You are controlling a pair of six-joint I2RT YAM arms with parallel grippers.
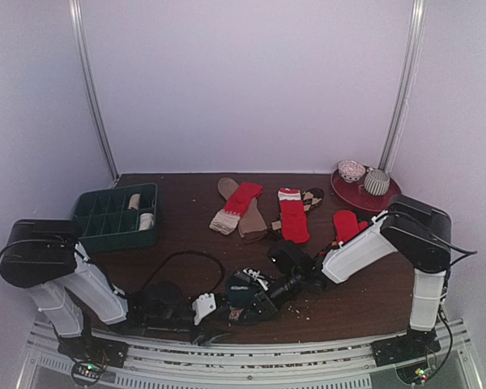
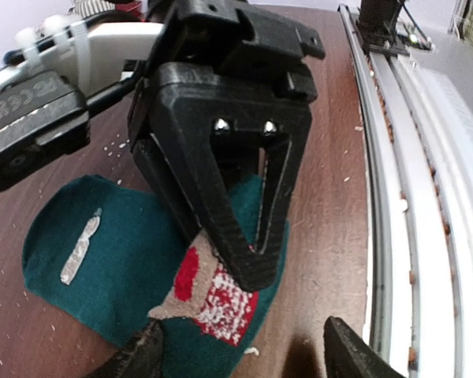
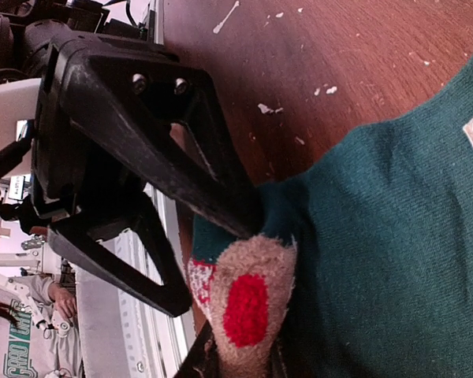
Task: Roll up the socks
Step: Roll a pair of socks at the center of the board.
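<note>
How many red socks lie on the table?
3. The left red sock lies across brown socks; the middle red sock is in the centre; the right red sock is beside the right arm, partly hidden. Others may be covered.

Lab booth (white walls (image 1: 243,81), aluminium rails (image 1: 308,361)).

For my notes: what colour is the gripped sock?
The sock is dark teal, beige and red at one end; left wrist view.

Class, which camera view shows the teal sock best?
Left wrist: the teal sock lies spread, its pale marking and patterned end visible. Right wrist crops it close; top external shows only a small patch.
</note>
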